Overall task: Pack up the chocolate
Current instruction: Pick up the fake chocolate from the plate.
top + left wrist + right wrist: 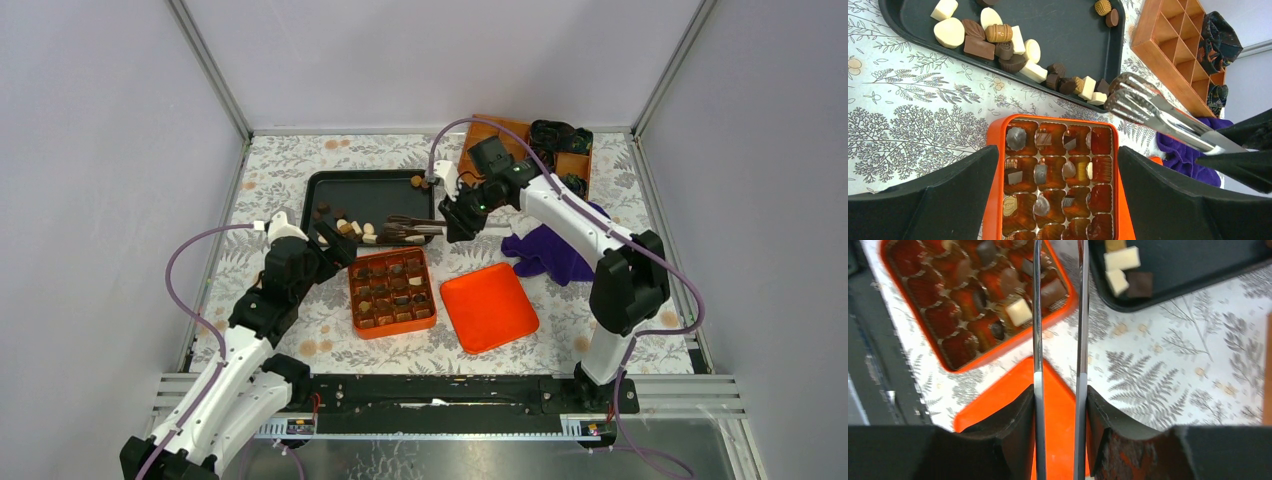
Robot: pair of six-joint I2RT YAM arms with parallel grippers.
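Loose chocolate (345, 226) (998, 40) lies in a heap on the black tray (318, 180), in dark, light brown and cream-white pieces. Several more pieces sit in the cells of the orange box (352, 300) (1053, 118) (1013, 342). My left gripper (335, 255) (1055, 160) is open, its fingers standing either side of the box in the left wrist view. My right gripper (455, 220) (1059, 400) is shut on metal tongs (410, 228) (1148, 107) (1037, 340). The tongs' tips reach the tray's near edge by the chocolate. I cannot tell whether they hold a piece.
The orange lid (488, 306) (998, 405) lies flat to the right of the box. A purple cloth (545, 250) lies further right. A wooden divided box (480, 135) with black-and-green bundles (555, 135) stands at the back right.
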